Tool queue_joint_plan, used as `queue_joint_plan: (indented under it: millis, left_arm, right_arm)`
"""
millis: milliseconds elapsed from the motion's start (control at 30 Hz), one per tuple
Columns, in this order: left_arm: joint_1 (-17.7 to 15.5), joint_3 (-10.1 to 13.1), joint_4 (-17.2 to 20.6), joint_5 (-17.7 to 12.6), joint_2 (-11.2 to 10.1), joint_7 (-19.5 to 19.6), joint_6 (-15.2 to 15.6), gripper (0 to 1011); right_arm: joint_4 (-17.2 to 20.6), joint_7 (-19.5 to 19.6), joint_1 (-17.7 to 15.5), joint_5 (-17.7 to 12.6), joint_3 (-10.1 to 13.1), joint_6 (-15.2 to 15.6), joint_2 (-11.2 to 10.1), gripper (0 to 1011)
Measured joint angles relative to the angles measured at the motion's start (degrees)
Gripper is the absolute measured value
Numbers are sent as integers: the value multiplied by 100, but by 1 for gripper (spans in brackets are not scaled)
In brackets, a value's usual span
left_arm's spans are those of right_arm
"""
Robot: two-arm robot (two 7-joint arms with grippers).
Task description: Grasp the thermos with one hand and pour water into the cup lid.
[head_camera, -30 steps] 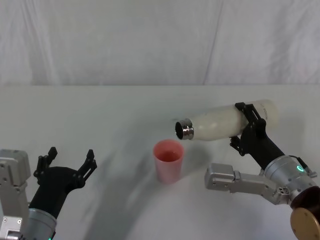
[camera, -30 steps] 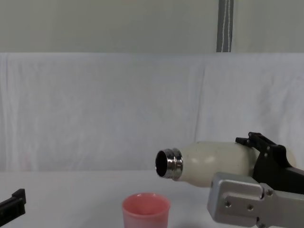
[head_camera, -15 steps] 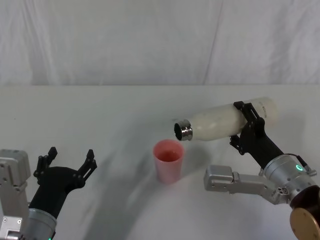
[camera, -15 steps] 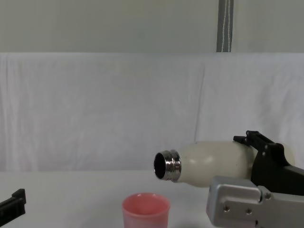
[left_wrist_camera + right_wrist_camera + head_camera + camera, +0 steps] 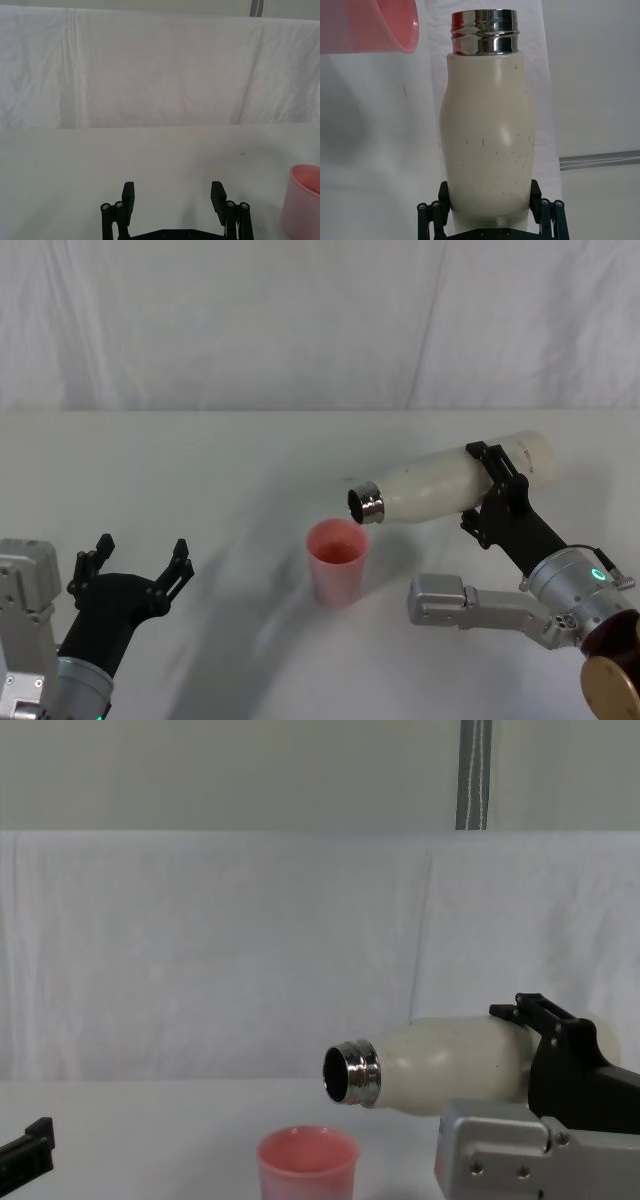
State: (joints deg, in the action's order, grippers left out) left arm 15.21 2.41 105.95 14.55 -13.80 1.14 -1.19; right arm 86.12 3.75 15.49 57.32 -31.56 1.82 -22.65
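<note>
I have the right tool [image 5: 497, 483] clenched around the lower body of the thermos [image 5: 450, 480], its black fingers [image 5: 540, 210] pressed against both sides of the cream-white bottle, as I see in the right wrist view. The thermos is held in the air, tipped almost to horizontal, with its steel neck [image 5: 366, 504] pointing toward my left and slightly downward. The open mouth sits just above and a little to the right of the cup lid [image 5: 337, 562], clear of its rim and not touching it. From the chest view the neck [image 5: 352, 1074] hangs over the pink cup lid [image 5: 307, 1163] with a gap between them. I cannot make out any water falling from the mouth. The cup lid stands upright on the white surface [image 5: 200, 480], near its middle. My left tool [image 5: 132, 573] rests low at the near left, well apart from the cup lid, its fingers [image 5: 128, 196] spread wide and released, grasping nothing.
</note>
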Motion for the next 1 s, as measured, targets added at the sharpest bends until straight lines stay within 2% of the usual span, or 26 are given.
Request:
queue_joint_plan:
  millis: [333,1000]
  left_arm:
    - [0,0,0,0,0,0,0,1001]
    - [0,0,0,0,0,0,0,1001]
  right_arm:
    - [-2,40,58,111,-64,24,-40,950]
    - [31,2,67,60,-35,39,-53,950]
